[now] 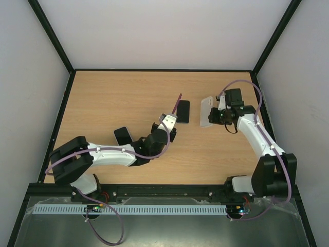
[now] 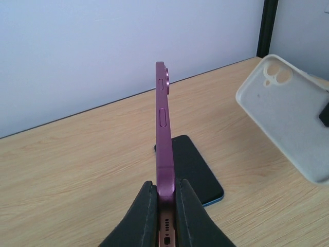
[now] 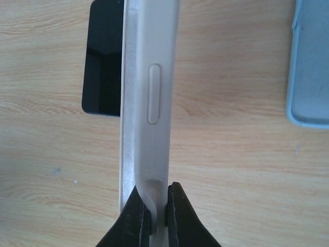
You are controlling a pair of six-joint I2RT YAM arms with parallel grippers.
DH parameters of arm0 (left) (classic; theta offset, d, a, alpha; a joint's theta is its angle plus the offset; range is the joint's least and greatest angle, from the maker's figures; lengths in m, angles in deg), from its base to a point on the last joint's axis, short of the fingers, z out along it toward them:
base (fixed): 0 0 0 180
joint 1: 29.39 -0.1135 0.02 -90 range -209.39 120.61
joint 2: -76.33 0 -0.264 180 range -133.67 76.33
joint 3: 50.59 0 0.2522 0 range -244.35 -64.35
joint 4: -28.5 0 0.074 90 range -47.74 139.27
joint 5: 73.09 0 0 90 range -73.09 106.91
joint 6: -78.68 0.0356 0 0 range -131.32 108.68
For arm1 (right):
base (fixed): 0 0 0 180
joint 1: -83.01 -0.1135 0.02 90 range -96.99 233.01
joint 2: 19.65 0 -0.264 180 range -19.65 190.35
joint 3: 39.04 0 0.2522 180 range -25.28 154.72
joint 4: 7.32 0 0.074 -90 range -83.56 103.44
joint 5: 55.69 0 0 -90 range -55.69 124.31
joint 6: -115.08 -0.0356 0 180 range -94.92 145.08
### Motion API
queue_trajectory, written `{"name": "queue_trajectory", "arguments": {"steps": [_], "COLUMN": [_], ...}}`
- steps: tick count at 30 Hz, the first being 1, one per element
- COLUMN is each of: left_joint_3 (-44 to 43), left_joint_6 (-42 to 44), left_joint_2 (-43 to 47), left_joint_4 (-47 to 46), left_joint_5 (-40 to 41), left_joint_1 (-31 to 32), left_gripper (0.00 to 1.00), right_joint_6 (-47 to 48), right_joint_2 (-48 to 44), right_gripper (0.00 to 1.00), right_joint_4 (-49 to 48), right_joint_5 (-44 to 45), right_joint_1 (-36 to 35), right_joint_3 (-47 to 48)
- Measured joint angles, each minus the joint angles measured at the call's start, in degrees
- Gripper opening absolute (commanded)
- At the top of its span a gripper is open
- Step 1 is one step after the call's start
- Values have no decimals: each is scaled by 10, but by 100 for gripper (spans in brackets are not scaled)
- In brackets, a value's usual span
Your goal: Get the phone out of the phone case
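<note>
The left pincer (image 2: 164, 189) is clamped on the bottom end of the phone (image 2: 163, 123), holding it edge-up above the bench (image 2: 77, 170). The right pincer (image 3: 156, 191) grips the empty case (image 3: 151, 62), near the phone but apart from it.

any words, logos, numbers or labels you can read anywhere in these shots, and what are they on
No text can be read anywhere.
purple phone: seen edge-on, side buttons only, no marking.
white case: plain, no logo.
black phone lying flat: dark blank face.
light blue case: plain, mostly cut off at the frame edge.
</note>
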Motion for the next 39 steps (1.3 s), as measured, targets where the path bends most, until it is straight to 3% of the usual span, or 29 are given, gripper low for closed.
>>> {"name": "queue_trajectory", "arguments": {"steps": [7,15,22,33,39], "left_joint_3": [23,48,56,60,60], "left_joint_6": [17,16,14,6,5], "left_joint_2": [57,87,87,87,86], "left_joint_4": [13,32,50,64,64], "left_joint_5": [19,38,41,44,44], "left_joint_1": [3,3,4,4,4], "left_gripper": [3,3,3,3,3], "right_joint_6": [56,131,137,130,112], "right_joint_2": [69,150,215,290,309], "right_gripper": [2,2,2,2,27], "right_joint_4": [-2,-14,-46,-113,-127], "right_joint_5": [-21,-104,-153,-158,-144], "right_joint_1": [42,110,136,143,153], "right_joint_3": [60,84,84,81,80]}}
